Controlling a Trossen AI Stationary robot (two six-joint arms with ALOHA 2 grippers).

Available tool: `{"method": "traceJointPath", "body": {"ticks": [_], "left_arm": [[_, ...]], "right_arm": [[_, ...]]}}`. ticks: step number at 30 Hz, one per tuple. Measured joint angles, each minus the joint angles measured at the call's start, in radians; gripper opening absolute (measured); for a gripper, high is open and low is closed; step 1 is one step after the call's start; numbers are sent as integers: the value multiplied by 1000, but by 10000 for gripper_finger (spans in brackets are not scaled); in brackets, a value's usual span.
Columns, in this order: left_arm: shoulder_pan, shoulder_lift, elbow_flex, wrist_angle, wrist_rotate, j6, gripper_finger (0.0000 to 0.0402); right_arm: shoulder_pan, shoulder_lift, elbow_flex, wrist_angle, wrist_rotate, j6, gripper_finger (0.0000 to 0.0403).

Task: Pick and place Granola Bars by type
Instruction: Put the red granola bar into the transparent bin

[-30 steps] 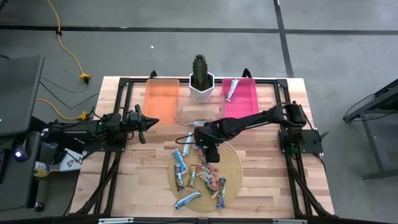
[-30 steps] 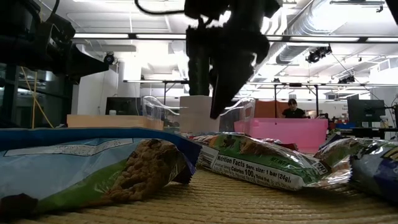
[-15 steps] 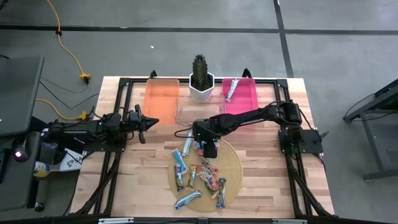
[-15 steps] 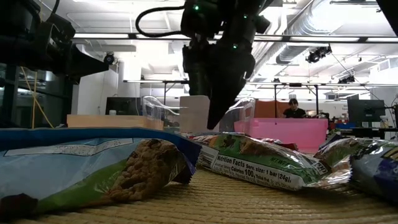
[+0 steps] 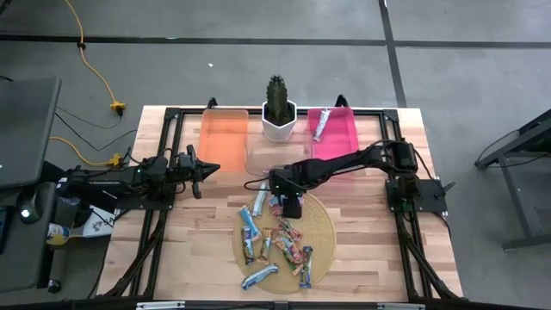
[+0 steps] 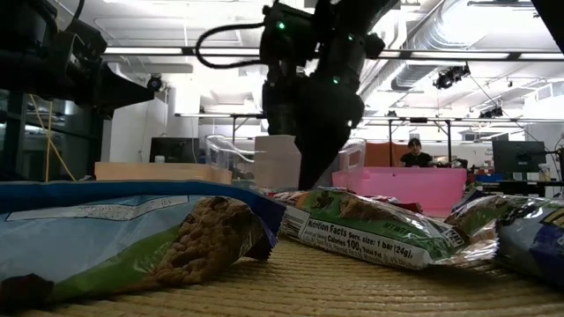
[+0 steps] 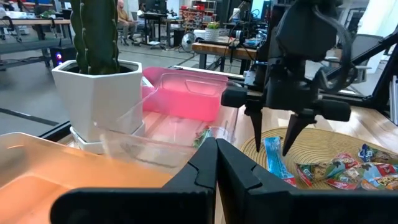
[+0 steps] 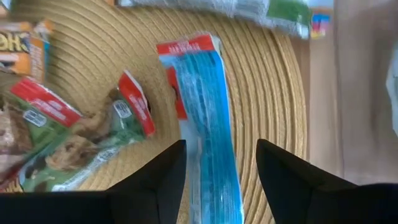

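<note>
Btwn right gripper (image 8: 217, 168) fingers: blue bar (image 8: 205, 118) lengthwise

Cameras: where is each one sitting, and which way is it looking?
High view: above, looking straight down on the table and both arms.
Low view: on the woven mat, looking level past granola bars; the right arm hangs in from above.
Left wrist view: on the left arm, facing the cactus pot; its shut left gripper shows.
Right wrist view: looking down; open right gripper straddles the blue bar.
Both wrist views show that blue bar.
</note>
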Motion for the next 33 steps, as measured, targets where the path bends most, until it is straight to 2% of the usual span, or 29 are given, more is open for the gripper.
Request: {"method": "traceJointPath", "body": {"ticks": [4,7,27,33], "left_arm": [[0,0,0,0,0,0,1],[0,0,0,0,0,0,1],[0,0,0,0,0,0,1],[0,0,0,0,0,0,1]], "right_arm": [[1,-7,-47,30,13,12,178],[2,1,-60,26,-16,22,178],[6,2,-60,42,-14,34,178],[6,2,-60,41,-29,38,149]]}}
